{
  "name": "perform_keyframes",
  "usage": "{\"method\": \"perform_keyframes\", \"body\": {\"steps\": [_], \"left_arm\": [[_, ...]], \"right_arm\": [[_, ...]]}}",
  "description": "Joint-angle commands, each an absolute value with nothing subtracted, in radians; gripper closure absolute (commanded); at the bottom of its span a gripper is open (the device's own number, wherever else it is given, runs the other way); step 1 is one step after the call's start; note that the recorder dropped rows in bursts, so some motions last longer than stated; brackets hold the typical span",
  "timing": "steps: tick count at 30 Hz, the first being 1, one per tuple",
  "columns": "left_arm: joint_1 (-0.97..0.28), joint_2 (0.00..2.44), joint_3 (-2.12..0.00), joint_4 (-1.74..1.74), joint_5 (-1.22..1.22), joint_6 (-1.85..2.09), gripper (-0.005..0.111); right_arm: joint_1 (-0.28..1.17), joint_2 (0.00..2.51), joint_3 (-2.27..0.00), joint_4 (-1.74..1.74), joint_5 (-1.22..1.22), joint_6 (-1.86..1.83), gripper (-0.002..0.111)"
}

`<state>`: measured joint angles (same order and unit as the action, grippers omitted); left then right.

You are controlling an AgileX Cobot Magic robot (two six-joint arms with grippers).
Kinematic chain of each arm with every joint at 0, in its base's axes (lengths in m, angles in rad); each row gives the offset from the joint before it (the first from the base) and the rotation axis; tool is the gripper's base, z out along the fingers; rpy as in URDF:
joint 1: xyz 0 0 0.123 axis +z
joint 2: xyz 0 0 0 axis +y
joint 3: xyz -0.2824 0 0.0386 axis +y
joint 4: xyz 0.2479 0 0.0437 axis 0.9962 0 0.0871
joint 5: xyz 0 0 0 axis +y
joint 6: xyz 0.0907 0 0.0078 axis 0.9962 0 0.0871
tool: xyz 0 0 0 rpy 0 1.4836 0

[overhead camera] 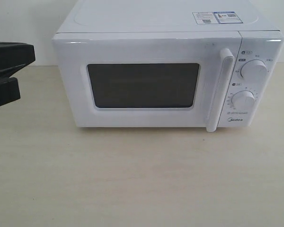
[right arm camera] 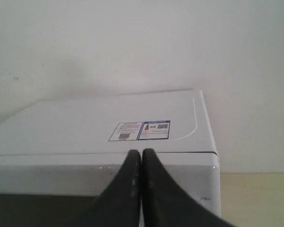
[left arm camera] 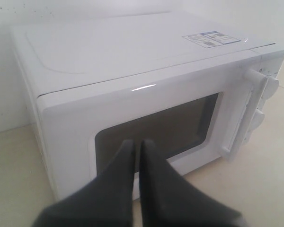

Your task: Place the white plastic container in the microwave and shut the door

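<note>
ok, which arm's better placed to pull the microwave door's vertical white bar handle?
Right, probably. The vertical white bar handle sits on the white boxy microwave's right side; the right gripper faces the stickers above it. The left gripper hangs off the far left.

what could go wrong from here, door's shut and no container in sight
The handle sits right beside the dials; a gripper reaching for it may knock one.
Left gripper and right gripper are both shut, so they'd likely push the door rather than grasp.
Pulling may slide the microwave on the smooth table.
</note>
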<state>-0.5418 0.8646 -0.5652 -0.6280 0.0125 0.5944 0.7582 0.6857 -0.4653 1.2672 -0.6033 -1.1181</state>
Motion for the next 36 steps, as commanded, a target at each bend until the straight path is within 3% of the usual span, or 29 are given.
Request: {"method": "perform_keyframes", "body": {"steps": [1, 11, 28, 30, 36], "left_arm": [[-0.539, 0.856, -0.561, -0.627, 0.0, 0.599, 0.102], [-0.539, 0.856, -0.561, -0.627, 0.0, 0.599, 0.102], [-0.539, 0.856, -0.561, -0.627, 0.0, 0.599, 0.102], [-0.539, 0.856, -0.561, -0.627, 0.0, 0.599, 0.102], [-0.539, 0.856, -0.561, -0.627, 0.0, 0.599, 0.102]], "right_arm": [[0.527, 0.568, -0.436, 1.263, -0.203, -1.229, 0.109], [0.18, 0.31, -0.43, 1.25, 0.072, -1.241, 0.109], [0.159, 0.3, -0.43, 1.17, 0.162, -1.224, 0.109], [0.159, 0.3, -0.43, 1.029, 0.169, -1.07, 0.109], [0.159, 0.3, -0.43, 0.104, 0.221, -0.061, 0.109]]}}
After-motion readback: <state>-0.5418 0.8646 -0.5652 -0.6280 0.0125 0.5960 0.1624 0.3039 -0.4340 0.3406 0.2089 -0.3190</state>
